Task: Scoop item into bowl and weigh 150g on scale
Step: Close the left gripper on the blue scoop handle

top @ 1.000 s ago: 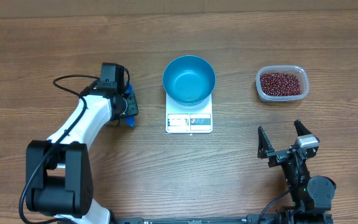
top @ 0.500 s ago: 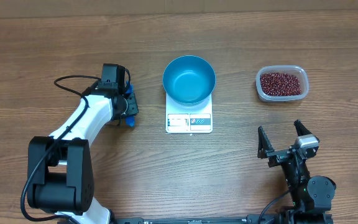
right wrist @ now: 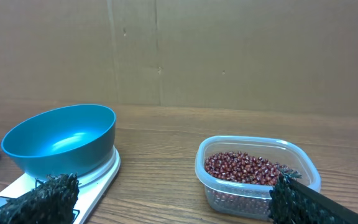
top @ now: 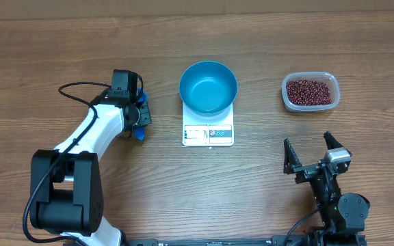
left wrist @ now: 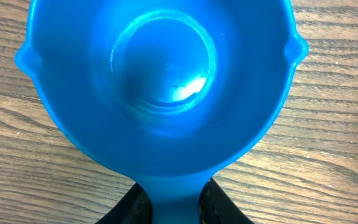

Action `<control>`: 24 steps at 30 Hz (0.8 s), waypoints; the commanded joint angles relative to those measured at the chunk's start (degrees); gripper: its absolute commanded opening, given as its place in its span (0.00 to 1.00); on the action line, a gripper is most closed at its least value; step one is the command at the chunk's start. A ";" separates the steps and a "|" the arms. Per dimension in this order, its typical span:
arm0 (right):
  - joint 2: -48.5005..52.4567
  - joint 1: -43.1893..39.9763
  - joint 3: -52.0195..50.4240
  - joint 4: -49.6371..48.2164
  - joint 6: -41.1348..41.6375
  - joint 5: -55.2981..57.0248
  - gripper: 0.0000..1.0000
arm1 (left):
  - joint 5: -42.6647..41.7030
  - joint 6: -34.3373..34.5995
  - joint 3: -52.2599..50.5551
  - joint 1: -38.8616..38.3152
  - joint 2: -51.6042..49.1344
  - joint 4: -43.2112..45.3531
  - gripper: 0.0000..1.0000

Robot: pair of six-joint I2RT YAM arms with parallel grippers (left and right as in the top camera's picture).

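Wood-grain desk, brown cardboard wall behind. Blue bowl parked on the white scale, mid-desk. Beans heaped in a clear tub off to the right, well apart from the scale. Left fingers snug on both sides of the blue scoop handle, just left of the scale. Right fingers spread wide, holding nothing, near the front edge below the tub.

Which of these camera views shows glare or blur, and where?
Left wrist view: white glare inside the small blue plastic scoop. Right wrist view: dark fingertips blurred in the bottom corners, small red-brown beans sharp. Overhead view: evenly lit, sharp.
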State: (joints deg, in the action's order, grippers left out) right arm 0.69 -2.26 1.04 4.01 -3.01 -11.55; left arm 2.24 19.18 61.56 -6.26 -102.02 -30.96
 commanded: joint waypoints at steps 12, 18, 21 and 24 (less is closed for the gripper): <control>-0.52 -0.22 -0.59 -0.28 0.22 0.57 1.00 | 0.74 -0.55 -0.20 0.24 -0.61 0.31 0.13; -0.52 -0.22 -0.59 -0.28 0.22 0.57 1.00 | 0.74 -0.55 1.14 0.24 -0.57 0.17 0.23; -0.52 -0.22 -0.59 -0.28 0.22 0.57 1.00 | 0.74 -0.55 1.29 0.24 -0.57 0.22 0.28; -0.52 -0.22 -0.59 -0.28 0.22 0.57 1.00 | 0.76 -0.55 1.29 0.24 -0.57 0.24 0.36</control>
State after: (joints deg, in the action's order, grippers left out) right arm 0.69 -2.26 1.04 3.99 -2.98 -11.57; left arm 2.44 19.09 61.54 -6.26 -102.02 -30.79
